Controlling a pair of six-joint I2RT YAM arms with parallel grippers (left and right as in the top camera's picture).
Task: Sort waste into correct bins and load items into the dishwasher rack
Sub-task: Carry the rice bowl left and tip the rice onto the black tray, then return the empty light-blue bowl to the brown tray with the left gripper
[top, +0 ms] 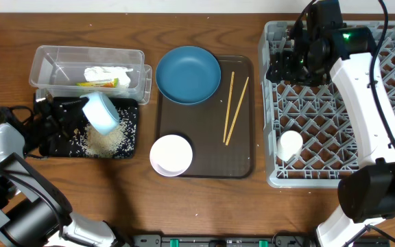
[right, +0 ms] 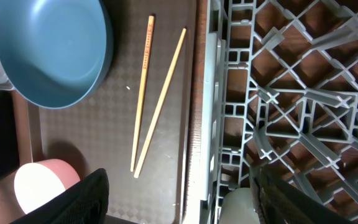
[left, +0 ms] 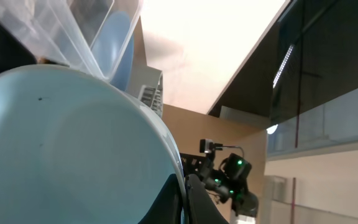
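Note:
My left gripper point(top: 84, 110) is shut on the rim of the light blue bowl point(top: 102, 113), holding it tipped over the black tray point(top: 133, 130). Loose rice point(top: 105, 140) lies in that tray. Close up, the bowl point(left: 73, 143) fills the left wrist view, with its rim pinched between the fingertips point(left: 186, 199). The clear tub point(top: 53, 65) holds a white napkin point(top: 105, 71) and a yellow wrapper point(top: 101, 83). My right gripper point(top: 284, 67) hangs open over the dishwasher rack's point(top: 334, 130) far left corner. A white cup point(top: 291, 145) lies in the rack. Its fingers hold nothing point(right: 185, 205).
A brown serving tray point(top: 204, 144) between the bins and the rack carries the dark blue plate point(top: 188, 74), two chopsticks point(top: 233, 108) and a white bowl point(top: 171, 155). The right wrist view shows the plate point(right: 51, 50), chopsticks point(right: 151, 93) and rack wall point(right: 229, 93).

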